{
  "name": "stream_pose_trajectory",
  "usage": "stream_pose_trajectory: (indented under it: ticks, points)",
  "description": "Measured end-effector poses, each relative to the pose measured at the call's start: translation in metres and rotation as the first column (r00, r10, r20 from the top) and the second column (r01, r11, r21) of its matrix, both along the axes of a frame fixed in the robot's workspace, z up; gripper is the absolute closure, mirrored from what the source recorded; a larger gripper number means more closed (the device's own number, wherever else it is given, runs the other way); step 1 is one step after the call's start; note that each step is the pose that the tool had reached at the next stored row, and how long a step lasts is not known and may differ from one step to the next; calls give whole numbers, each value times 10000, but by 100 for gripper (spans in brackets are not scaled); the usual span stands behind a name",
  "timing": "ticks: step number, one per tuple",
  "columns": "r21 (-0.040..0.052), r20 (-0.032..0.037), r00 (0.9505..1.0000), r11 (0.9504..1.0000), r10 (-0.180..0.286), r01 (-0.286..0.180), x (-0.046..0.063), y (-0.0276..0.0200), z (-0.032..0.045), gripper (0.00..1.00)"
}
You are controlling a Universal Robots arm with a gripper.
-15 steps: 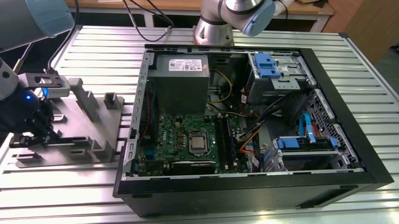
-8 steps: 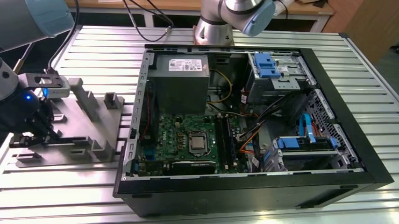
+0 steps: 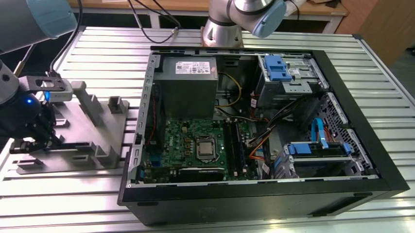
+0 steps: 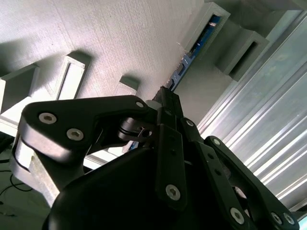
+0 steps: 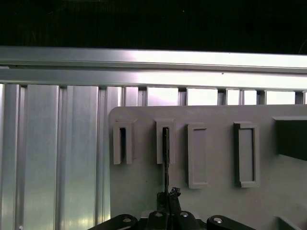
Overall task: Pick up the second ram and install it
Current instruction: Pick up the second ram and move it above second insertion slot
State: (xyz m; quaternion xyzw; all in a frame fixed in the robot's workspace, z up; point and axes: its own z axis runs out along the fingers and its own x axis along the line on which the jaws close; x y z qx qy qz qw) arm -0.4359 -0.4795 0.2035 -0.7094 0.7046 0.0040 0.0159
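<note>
Where your gripper (image 5: 168,195) meets the work, both wrist views show its fingers drawn together and clamped on the near end of the second ram (image 5: 165,163), a thin dark stick standing on edge. Its far end sits in one of the narrow upright pockets of the grey fixture (image 5: 216,201), the second pocket in from the fixture's edge, so the stick has not yet left its holder. Note that the hold is taken at one end only. In my judgement, a lift not square to the pocket could bind the stick against the pocket walls, twist it in the fingers, or drag the fixture along. A slip on so thin an edge would leave it cocked, and a cocked stick is unlikely to seat cleanly. Beyond the fixture lies the slatted aluminium table (image 3: 272,39). Farther off, well apart from the fixture toward the exterior view's right, the open computer case (image 3: 382,165) lies on its side with the green motherboard (image 3: 181,141) exposed. Loose cables (image 3: 259,141) cross just beside the board and could snag a carried part.
</note>
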Motion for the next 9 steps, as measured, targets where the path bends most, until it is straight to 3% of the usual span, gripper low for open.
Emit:
stream_pose_trajectory:
  ticks: [9]
  points:
    - [22,12,10000,10000,-5,5,-1,1,176,89]
